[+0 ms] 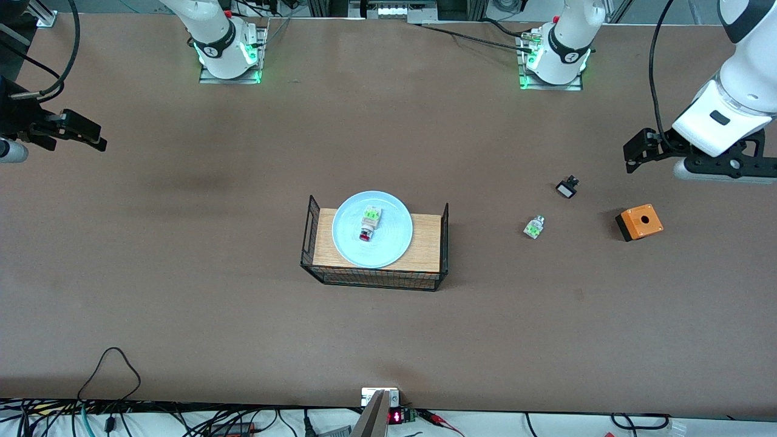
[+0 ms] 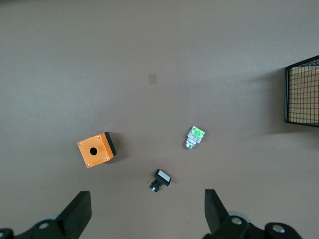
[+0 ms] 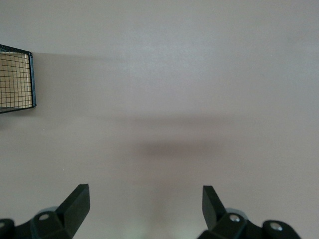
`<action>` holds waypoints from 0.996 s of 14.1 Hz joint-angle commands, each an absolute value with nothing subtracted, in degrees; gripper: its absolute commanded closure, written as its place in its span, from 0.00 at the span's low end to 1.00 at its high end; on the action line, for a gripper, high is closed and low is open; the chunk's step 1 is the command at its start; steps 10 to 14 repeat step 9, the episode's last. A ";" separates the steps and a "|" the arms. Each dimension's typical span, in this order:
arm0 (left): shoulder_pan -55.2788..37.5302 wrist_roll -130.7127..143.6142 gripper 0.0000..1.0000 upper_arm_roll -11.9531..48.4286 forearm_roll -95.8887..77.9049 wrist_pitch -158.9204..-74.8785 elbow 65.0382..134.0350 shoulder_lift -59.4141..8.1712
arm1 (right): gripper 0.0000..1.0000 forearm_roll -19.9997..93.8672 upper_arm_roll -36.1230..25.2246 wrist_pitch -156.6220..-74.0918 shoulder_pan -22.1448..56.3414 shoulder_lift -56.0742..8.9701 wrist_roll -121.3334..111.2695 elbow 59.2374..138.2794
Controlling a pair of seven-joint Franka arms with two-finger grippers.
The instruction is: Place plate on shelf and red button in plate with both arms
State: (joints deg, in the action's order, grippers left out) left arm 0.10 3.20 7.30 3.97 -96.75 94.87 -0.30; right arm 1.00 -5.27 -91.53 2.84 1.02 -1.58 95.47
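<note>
Table [image 1: 182, 291]: flat matte brown surface, faint darker smudges toward the right arm's end.

Mid-table: wire-mesh rack [image 1: 374, 278], black thin grid on three sides, with a light wooden board [image 1: 425, 243] as its floor. The plate [image 1: 373, 229] lies on that board: round, shallow, pale blue, smooth, raised rim, slightly overhanging the board's edge. The red button [image 1: 368, 224] lies on its side in the plate's middle: small white body, bright green patch, round red tip pointing toward the front camera.

Toward the left arm's end, all on bare table and apart from each other:
- white-green part [image 1: 534, 227], small, blocky, with a metallic end, no red tip; nearest the rack.
- small black part with a white face [image 1: 567, 187], farther from the front camera than the white-green part.
- orange box [image 1: 639, 222], square, black base, round hole in its top face.

Left gripper [image 2: 147, 211]: up in the air at the left arm's end of the table, over bare table near the orange box; black wedge-shaped fingers [image 2: 77, 211] spread wide, holding nothing. White glossy arm shell above it.

Right gripper [image 3: 145, 208]: in the air over bare table at the right arm's end, well apart from the rack; fingers [image 3: 77, 204] wide, empty. Only a corner of the mesh rack shows in its wrist view.
</note>
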 commanded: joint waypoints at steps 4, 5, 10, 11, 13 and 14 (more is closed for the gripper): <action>-3.69 1.67 0.00 2.46 2.81 -95.71 100.02 4.75 | 0.00 0.35 -5.01 -90.53 2.72 1.23 -1.93 94.75; -4.13 1.76 0.00 2.46 2.90 -95.54 100.02 4.66 | 0.00 0.35 -4.92 -90.53 2.72 1.23 -2.02 94.75; -4.22 1.32 0.00 1.41 3.08 -95.45 99.49 3.78 | 0.00 0.35 -4.92 -90.53 2.72 1.23 -2.02 94.75; -4.22 1.32 0.00 1.41 3.08 -95.45 99.49 3.78 | 0.00 0.35 -4.92 -90.53 2.72 1.23 -2.02 94.75; -4.22 1.32 0.00 1.41 3.08 -95.45 99.49 3.78 | 0.00 0.35 -4.92 -90.53 2.72 1.23 -2.02 94.75; -4.22 1.32 0.00 1.41 3.08 -95.45 99.49 3.78 | 0.00 0.35 -4.92 -90.53 2.72 1.23 -2.02 94.75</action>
